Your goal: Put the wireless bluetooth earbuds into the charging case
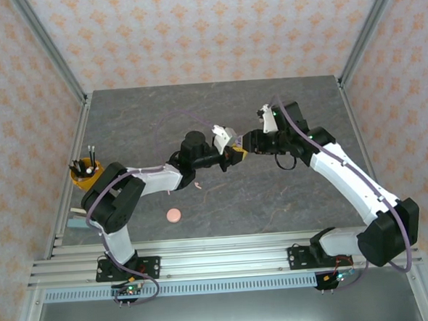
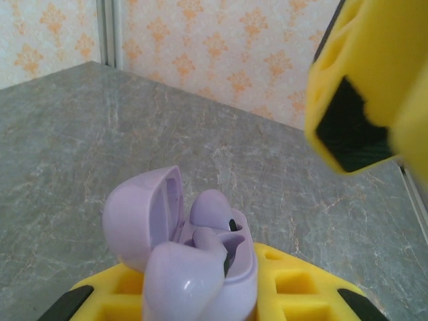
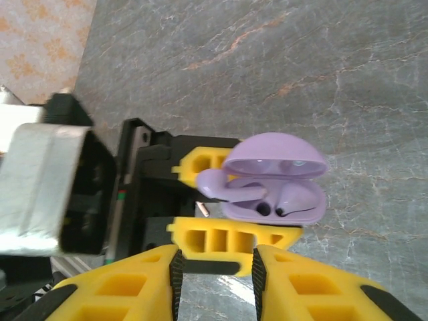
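The left gripper (image 1: 232, 153) is clamped on the open purple case (image 3: 274, 157) and holds it up off the table, lid tipped back. Between its fingers, one purple earbud (image 3: 294, 195) sits down in its socket. The other purple earbud (image 3: 217, 182) lies crosswise on the case's rim with its stem pointing inward, so it does not look seated.

Just in front, the right gripper (image 3: 215, 267) faces the case with its fingers apart and nothing between them. I judge the step to be seating that second bud: the right fingers need to pinch or nudge it upright into the free socket (a small, slippery target).

A cup of pens (image 1: 84, 172) stands well behind the left gripper, beside its arm. Nearer, behind and below the gripper, a pink case (image 1: 174, 215) and a pink earbud (image 1: 197, 184) lie on the grey, stone-patterned table (image 1: 296, 199). Patterned wallpaper (image 1: 206, 30) surrounds the table.
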